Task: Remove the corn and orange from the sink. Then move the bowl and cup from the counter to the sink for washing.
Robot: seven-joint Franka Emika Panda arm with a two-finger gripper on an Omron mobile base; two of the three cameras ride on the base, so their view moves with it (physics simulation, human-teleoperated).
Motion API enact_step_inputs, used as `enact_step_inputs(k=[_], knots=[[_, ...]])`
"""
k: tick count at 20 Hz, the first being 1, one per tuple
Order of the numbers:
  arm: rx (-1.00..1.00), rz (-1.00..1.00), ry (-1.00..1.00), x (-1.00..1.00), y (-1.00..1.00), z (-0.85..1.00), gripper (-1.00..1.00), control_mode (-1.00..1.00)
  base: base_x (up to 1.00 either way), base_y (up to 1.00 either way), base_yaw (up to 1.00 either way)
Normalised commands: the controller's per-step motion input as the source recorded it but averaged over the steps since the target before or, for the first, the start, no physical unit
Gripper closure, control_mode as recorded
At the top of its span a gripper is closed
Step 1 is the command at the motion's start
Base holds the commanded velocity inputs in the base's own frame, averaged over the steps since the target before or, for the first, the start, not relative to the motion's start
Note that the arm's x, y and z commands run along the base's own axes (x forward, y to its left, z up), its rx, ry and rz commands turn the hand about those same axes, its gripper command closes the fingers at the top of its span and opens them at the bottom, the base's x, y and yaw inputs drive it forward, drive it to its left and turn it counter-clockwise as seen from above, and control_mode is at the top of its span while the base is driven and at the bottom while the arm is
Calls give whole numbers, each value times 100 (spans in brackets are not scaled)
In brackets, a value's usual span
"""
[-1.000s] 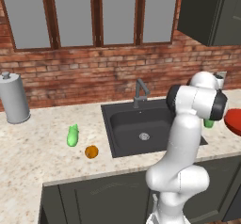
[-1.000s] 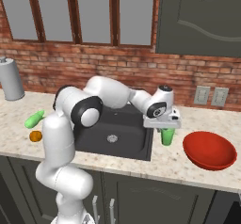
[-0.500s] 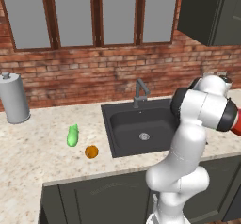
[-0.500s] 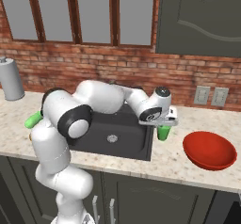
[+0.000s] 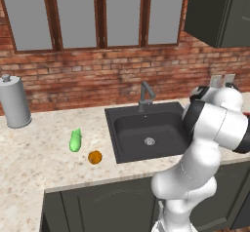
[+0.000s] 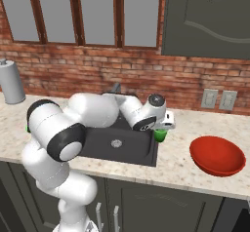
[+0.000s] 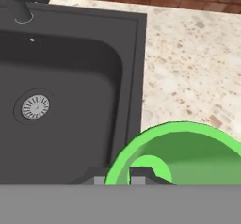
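My gripper is shut on the rim of the green cup, which hangs over the right edge of the dark sink. In the hand view the cup is seen from above, one fingertip inside its rim and one outside, above the seam between the sink and the counter. The red bowl sits on the counter to the right of the sink. The green corn and the orange lie on the counter left of the sink.
The dark faucet stands at the sink's back edge. A silver canister is at the far left against the brick wall. Wall outlets are behind the bowl. The sink basin holds just its drain.
The arm has carried the green cup leftward from the counter to the sink's right edge. The corn, orange and bowl have not moved.
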Motion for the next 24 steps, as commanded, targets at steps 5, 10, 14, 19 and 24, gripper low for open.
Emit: enact_step_inputs(k=[5, 10, 14, 19, 24], knots=[[-6, 0, 0, 0, 44, 18, 100, -100, 0, 0, 0], [-6, 0, 0, 0, 43, 10, 100, -100, 0, 0, 0], [-3, 0, 0, 0, 41, 0, 100, -100, 0, 0, 0], [-1, 0, -2, 5, 34, 0, 100, -100, 0, 0, 0], [0, 0, 0, 12, 21, -7, 100, -100, 0, 0, 0]])
